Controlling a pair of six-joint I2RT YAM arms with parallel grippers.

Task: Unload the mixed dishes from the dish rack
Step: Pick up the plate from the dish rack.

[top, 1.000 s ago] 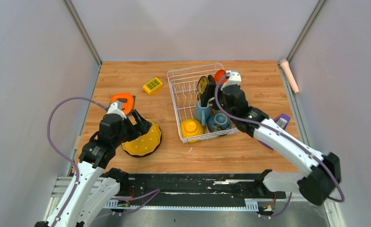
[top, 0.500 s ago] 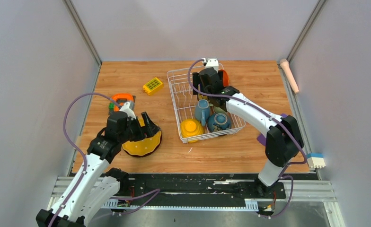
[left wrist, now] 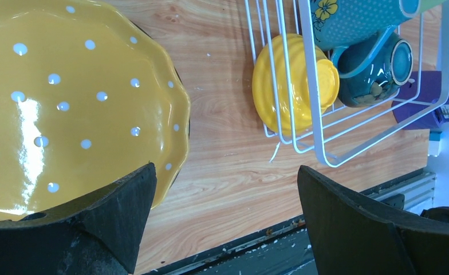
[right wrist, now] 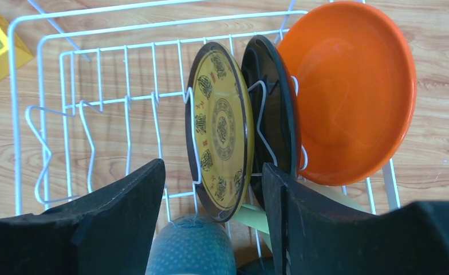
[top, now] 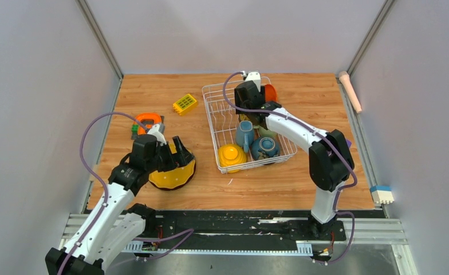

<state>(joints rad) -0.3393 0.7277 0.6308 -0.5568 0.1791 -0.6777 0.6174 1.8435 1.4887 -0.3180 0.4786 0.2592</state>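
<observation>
The white wire dish rack stands at the table's middle back. Upright in its tines are a yellow patterned plate, a dark brown plate and an orange plate. My right gripper reaches down over them, open, with its fingers either side of the yellow plate's lower edge and gaps showing. Below lie a blue mug and a pale green mug. The yellow bowl and dark bowl rest at the rack's front. My left gripper hangs wide open over a dotted yellow plate on the table.
A yellow studded brick and an orange round gadget lie left of the rack. A pink cylinder lies at the back right edge. A blue-and-white block sits at the front right. The black rail borders the near edge.
My right arm swung left over the rack's back and its jaws narrowed around the yellow patterned plate. The left arm shifted slightly, jaws still wide.
</observation>
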